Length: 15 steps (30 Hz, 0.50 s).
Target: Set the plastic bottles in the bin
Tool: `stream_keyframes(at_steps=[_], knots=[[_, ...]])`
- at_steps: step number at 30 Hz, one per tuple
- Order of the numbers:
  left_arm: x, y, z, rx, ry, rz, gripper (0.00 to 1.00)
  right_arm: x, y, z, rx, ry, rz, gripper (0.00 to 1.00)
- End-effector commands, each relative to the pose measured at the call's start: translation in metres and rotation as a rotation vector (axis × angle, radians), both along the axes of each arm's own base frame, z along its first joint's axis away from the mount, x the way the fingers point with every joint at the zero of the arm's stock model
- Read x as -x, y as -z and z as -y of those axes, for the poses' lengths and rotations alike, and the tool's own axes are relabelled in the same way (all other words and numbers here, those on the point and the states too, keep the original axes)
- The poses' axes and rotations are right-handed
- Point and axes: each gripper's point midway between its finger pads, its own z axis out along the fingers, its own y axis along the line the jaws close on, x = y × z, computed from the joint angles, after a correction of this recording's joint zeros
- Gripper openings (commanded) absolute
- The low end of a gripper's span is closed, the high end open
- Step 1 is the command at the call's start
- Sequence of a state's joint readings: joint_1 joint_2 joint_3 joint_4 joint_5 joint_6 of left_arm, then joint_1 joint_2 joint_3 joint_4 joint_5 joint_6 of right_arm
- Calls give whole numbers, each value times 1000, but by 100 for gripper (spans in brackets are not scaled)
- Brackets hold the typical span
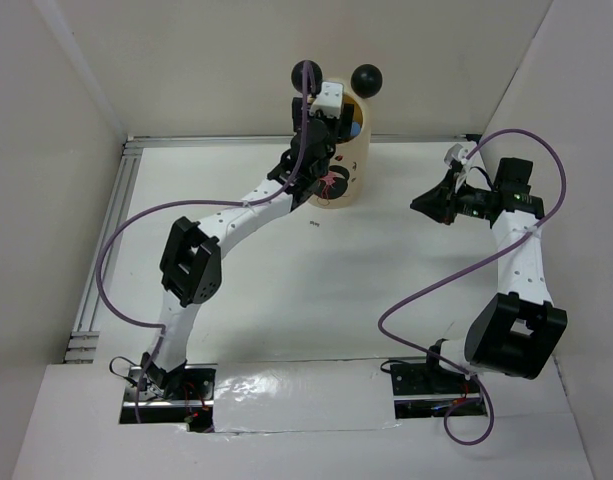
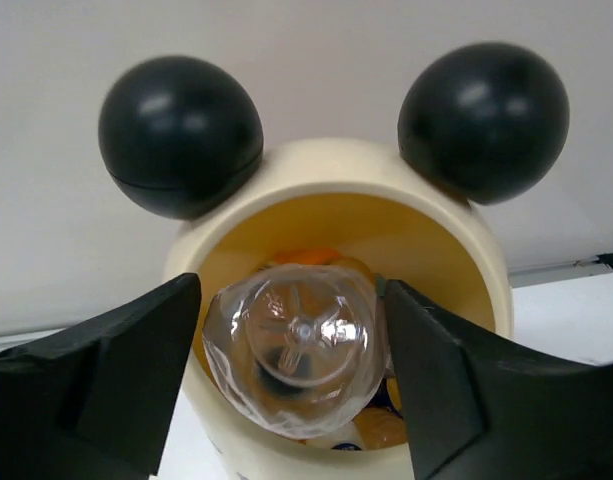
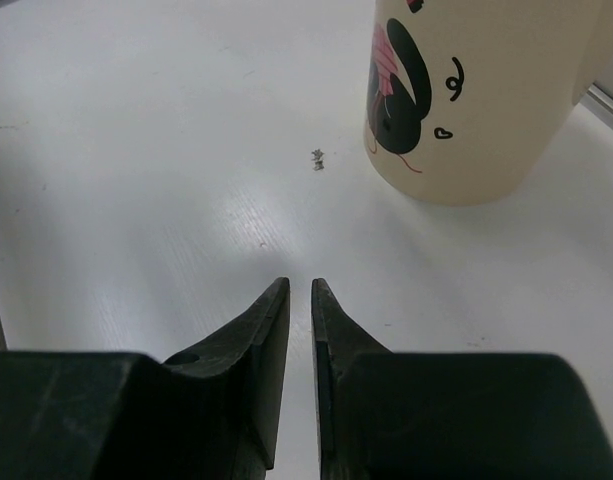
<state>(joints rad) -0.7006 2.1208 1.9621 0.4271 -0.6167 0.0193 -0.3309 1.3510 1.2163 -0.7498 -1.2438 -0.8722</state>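
Flanking a clear bottle [image 2: 296, 345] poised end-down over the bin [image 2: 466, 260], the wide jaws of the left gripper [image 2: 294, 385] show no certain grip; right gripper [image 3: 300, 300] near-closed, empty.

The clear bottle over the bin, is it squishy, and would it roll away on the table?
Probably light: the bottle looks see-through and empty. Likely squishy, since its thin wall looks crinkled. Being round, it would probably roll if laid on its side.
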Motion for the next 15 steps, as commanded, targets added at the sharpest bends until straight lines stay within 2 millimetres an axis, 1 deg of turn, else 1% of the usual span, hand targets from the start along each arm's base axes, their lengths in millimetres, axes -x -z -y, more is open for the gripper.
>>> stream_keyframes(at_steps=[1, 2, 3, 4, 5, 6, 7, 8, 9, 10, 11, 12, 13, 14, 15], knots=[[0, -21, 1, 57, 1, 54, 88, 6, -6, -1, -17, -11, 2, 22], [0, -21, 1, 57, 1, 54, 100, 6, -6, -1, -17, -11, 2, 22], [1, -31, 0, 71, 1, 70, 100, 6, -6, -1, -13, -14, 9, 22], [2, -35, 0, 77, 1, 77, 100, 8, -7, -2, -13, -14, 9, 23], [10, -53, 3, 90, 12, 108, 100, 8, -7, -2, -13, -14, 9, 26], [13, -64, 1, 104, 12, 124, 100, 8, -7, -2, -13, -14, 9, 29], [26, -83, 7, 117, 32, 151, 100, 9, -7, -2, -11, -16, 8, 32], [34, -95, 5, 113, 14, 166, 100, 9, -7, -2, -11, -16, 8, 44], [43, -108, 3, 121, 7, 187, 100, 10, -2, -2, -8, -10, -3, 54], [58, -131, -5, 142, -1, 214, 100, 11, -4, -1, -3, -2, -5, 65], [72, -141, -6, 164, -16, 209, 100, 10, -3, 0, -8, 11, -23, 82], [80, -135, -9, 119, -26, 168, 100, 9, -2, 1, 1, 19, -26, 100], [89, -133, -14, 117, -27, 132, 100, 9, -2, 4, -5, 33, -36, 100], [115, -157, -28, 137, 21, 131, 100, 12, -4, 3, -26, 45, -66, 100], [120, -108, -14, 68, 146, -14, 100, 9, -4, 5, -22, 72, -75, 100]])
